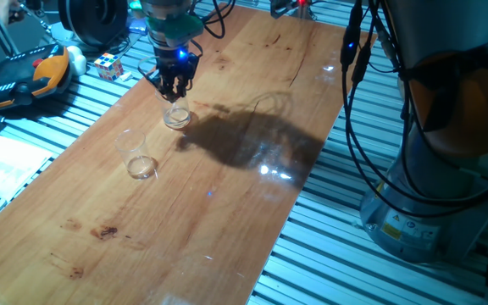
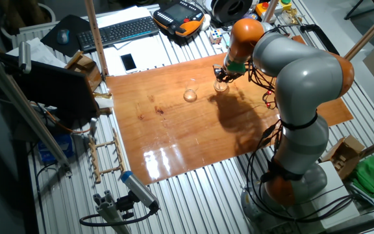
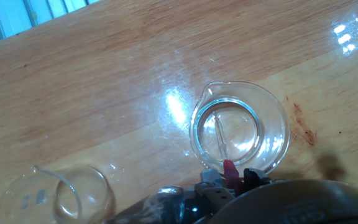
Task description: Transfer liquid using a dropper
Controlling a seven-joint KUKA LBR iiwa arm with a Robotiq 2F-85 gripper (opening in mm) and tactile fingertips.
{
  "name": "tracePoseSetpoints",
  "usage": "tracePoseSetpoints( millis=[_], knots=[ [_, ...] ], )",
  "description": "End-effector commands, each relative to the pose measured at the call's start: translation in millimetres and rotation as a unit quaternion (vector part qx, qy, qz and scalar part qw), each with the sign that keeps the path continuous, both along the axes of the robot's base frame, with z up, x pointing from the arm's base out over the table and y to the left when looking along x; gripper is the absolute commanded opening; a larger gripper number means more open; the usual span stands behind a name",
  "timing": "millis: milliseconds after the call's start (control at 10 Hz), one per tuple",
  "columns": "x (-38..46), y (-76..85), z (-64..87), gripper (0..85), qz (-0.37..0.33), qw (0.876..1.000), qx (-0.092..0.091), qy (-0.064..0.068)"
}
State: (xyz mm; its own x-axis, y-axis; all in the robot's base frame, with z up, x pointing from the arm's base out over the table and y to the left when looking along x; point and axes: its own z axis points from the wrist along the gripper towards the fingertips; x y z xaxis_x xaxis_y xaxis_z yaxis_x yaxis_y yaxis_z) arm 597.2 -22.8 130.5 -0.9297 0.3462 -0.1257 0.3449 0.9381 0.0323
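My gripper (image 1: 176,87) hangs right above a small clear cup (image 1: 176,116) at the far end of the wooden board (image 1: 227,195). In the hand view the cup (image 3: 272,112) holds a shallow layer of clear liquid (image 3: 244,134). The thin transparent dropper (image 3: 221,140) points down into that liquid. Its dark red end (image 3: 230,170) sits between my black fingers (image 3: 253,177), so the gripper is shut on it. A second clear cup (image 1: 140,159) stands apart to the near left, also seen at the hand view's lower left (image 3: 61,196).
A Rubik's cube (image 1: 108,65) and an orange-black teach pendant (image 1: 19,76) lie beyond the board's far left edge. A keyboard (image 2: 119,31) and a phone (image 2: 128,62) sit on the slatted table. Red stains (image 3: 304,127) mark the wood beside the cup.
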Motion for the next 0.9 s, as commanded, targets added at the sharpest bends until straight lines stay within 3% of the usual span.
tracePoseSetpoints(
  millis=[0, 800],
  knots=[
    [-0.1, 0.0, -0.5, 30.3, 0.000, 1.000, 0.000, 0.000],
    [0.2, -6.4, 2.0, 32.3, 0.005, 1.000, -0.005, 0.000]
  ],
)
